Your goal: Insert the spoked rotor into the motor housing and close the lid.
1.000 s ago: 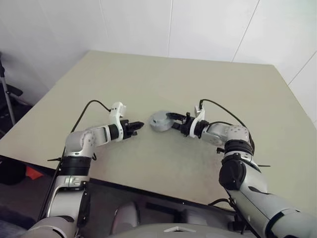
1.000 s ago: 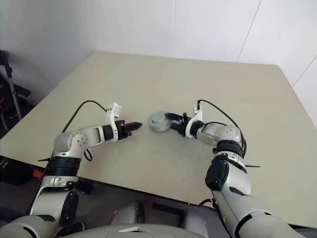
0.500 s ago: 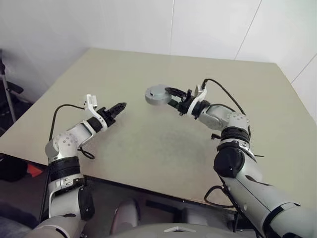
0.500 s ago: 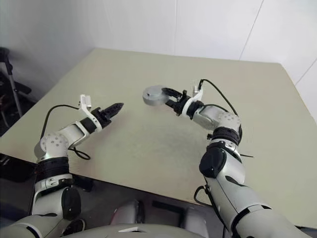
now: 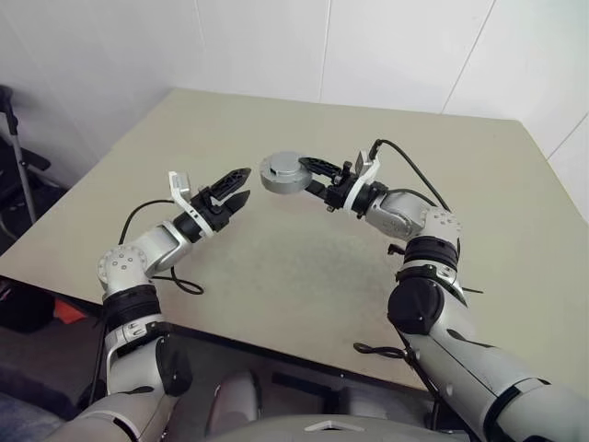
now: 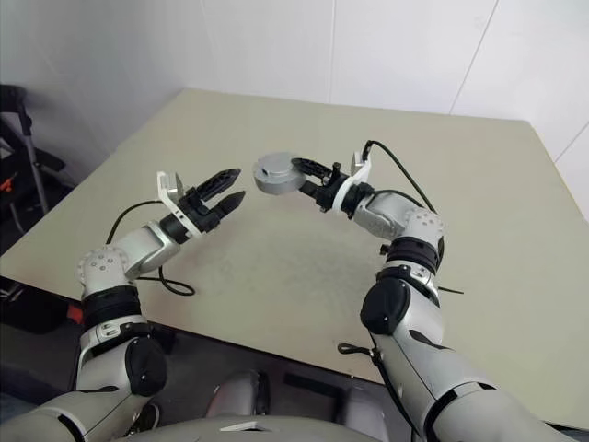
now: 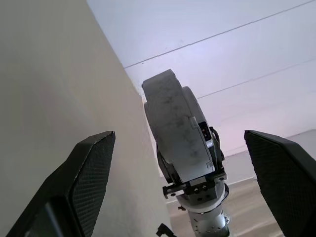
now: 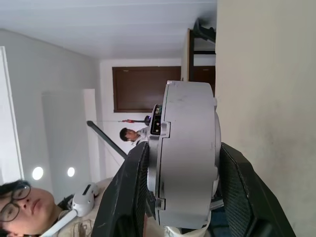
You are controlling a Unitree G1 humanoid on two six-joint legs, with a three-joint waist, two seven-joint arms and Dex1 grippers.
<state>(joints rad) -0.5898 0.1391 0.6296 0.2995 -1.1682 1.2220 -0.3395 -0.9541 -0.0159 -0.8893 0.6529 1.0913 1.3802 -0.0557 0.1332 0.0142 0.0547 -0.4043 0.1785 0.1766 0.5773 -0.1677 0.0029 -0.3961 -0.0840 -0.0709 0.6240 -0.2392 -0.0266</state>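
Observation:
My right gripper (image 5: 305, 178) is shut on the motor housing (image 5: 282, 172), a round grey puck held up off the beige table (image 5: 304, 276). In the right wrist view the housing (image 8: 187, 153) stands edge-on between the fingers (image 8: 129, 192), its two halves closed together along a seam. Which half is the lid I cannot tell. My left gripper (image 5: 241, 184) hangs open just left of the housing, pointing at it with a small gap, nothing between its fingers (image 7: 89, 173). The housing (image 7: 175, 128) shows ahead in the left wrist view. The spoked rotor is out of view.
White walls (image 5: 386, 46) close the table's far side. A dark stand (image 5: 14, 138) is on the floor beyond the left edge. People (image 8: 131, 134) show in the room behind in the right wrist view. The table's near edge (image 5: 276, 345) runs close below both arms.
My left gripper went from shut to open, rolled and rose. My right gripper lifted the housing higher and a little leftward. The camera view shifted too.

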